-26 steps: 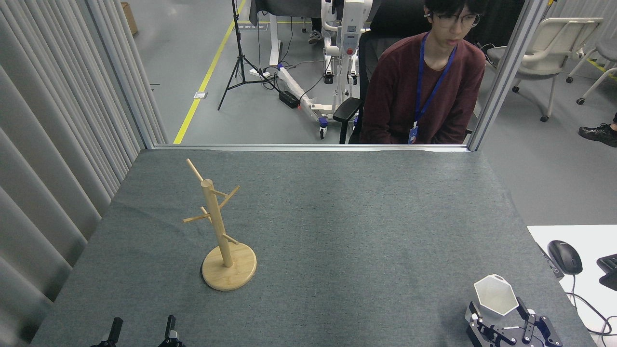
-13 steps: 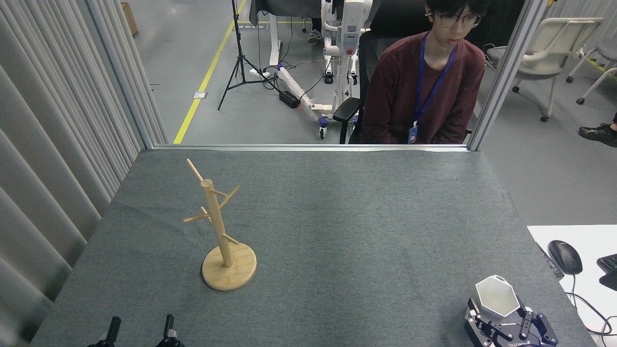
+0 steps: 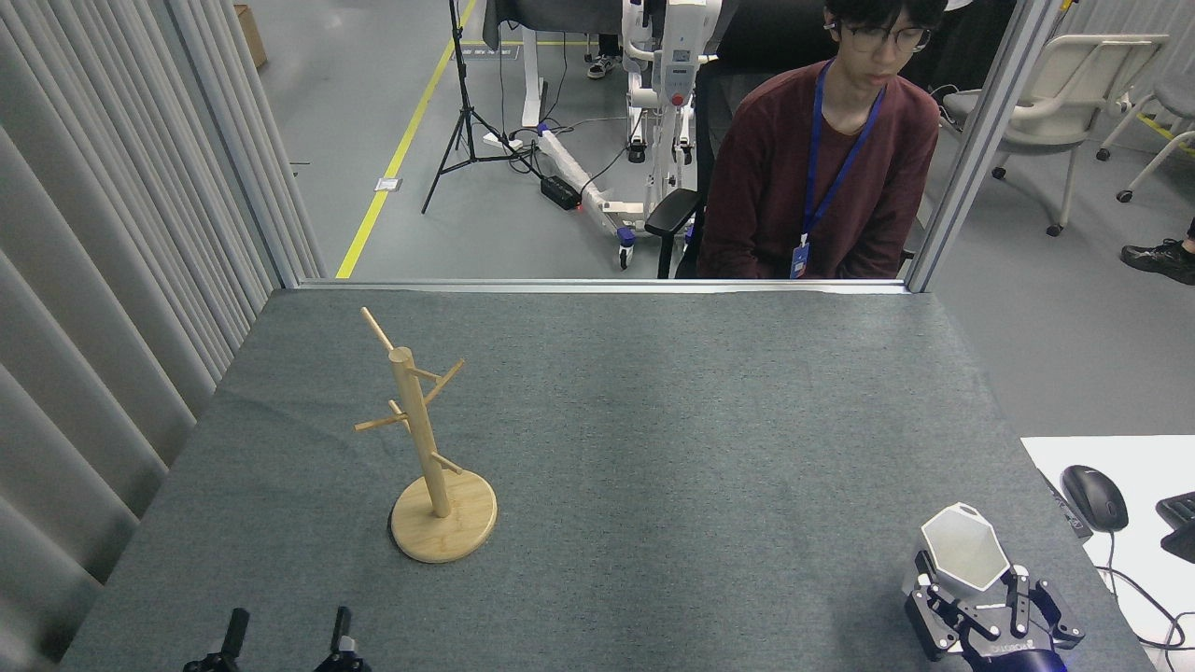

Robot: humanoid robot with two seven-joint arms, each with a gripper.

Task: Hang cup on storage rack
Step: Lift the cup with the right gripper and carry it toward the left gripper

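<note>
The white hexagonal cup (image 3: pixel 964 549) is at the table's near right, its mouth tipped toward me and its small loop handle at the far rim. My right gripper (image 3: pixel 971 574) comes up from the bottom edge and is shut on the cup's lower body, a finger on each side. The bamboo storage rack (image 3: pixel 422 439) stands upright on its round base at the left of the table, its thin pegs bare. My left gripper (image 3: pixel 288 639) hovers at the bottom left edge, open and holding nothing, well short of the rack.
A person in a maroon top (image 3: pixel 822 177) sits behind the table's far edge. A white desk with a black mouse (image 3: pixel 1094 497) adjoins the right side. Grey curtains (image 3: pixel 103 280) line the left. A metal post (image 3: pixel 980 149) rises at the far right corner.
My right gripper has moved up and slightly forward with the cup, and the cup's mouth now faces me more. The left gripper has edged right a little. The rack has not moved.
</note>
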